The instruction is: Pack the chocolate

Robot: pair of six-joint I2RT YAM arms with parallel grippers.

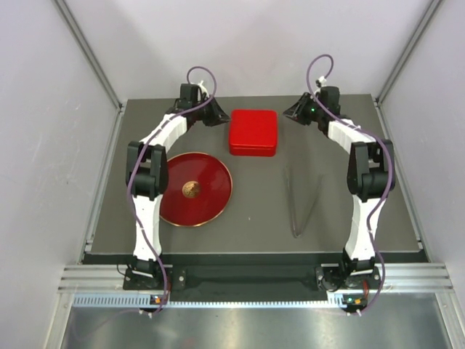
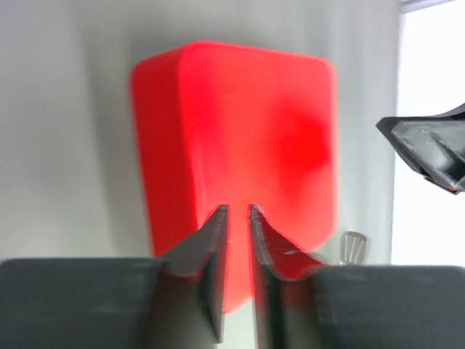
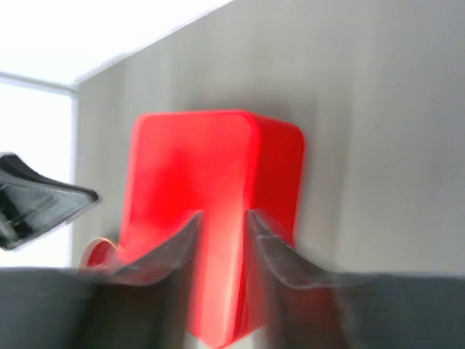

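Observation:
One chocolate piece shows on the red plate. A closed red box (image 1: 253, 131) lies at the back middle of the table; it also fills the left wrist view (image 2: 247, 131) and the right wrist view (image 3: 203, 160). My left gripper (image 1: 218, 115) hovers just left of the box, jaws nearly together and empty (image 2: 237, 211). My right gripper (image 1: 294, 111) hovers just right of the box, jaws a small gap apart and empty (image 3: 223, 216). Both point at the box without touching it.
A red round plate (image 1: 218, 196) lies front left with a golden-brown wrinkled chocolate ball (image 1: 191, 189) at its middle. Metal tongs (image 1: 301, 203) lie on the dark mat to the right. White walls enclose the table on three sides.

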